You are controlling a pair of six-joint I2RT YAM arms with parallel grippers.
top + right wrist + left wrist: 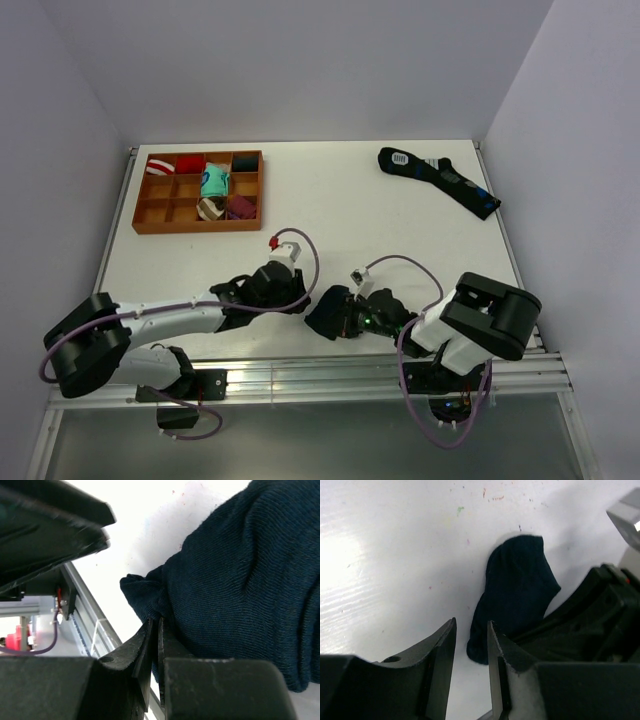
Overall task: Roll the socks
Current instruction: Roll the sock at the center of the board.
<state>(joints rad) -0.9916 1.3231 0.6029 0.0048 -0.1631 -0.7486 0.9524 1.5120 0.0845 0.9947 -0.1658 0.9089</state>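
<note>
The socks (324, 314) are a dark navy oval bundle lying on the white table near its front edge, between my two grippers. In the left wrist view the socks (517, 590) lie just beyond my left gripper (471, 625). Its jaws stand apart with bare table and a bit of the socks showing between them, and the right finger's tip sits beside the socks' near end. My right gripper (155, 622) is shut, pinching a fold of the socks (240, 580) at its fingertips. From above, the left gripper (298, 299) and right gripper (343, 318) flank the socks closely.
An orange compartment tray (140, 222) with colourful sock bundles stands at the back left. A long black sock with blue patches (440, 180) lies at the back right. An aluminium rail (380, 375) runs along the table's near edge, close in front of the socks.
</note>
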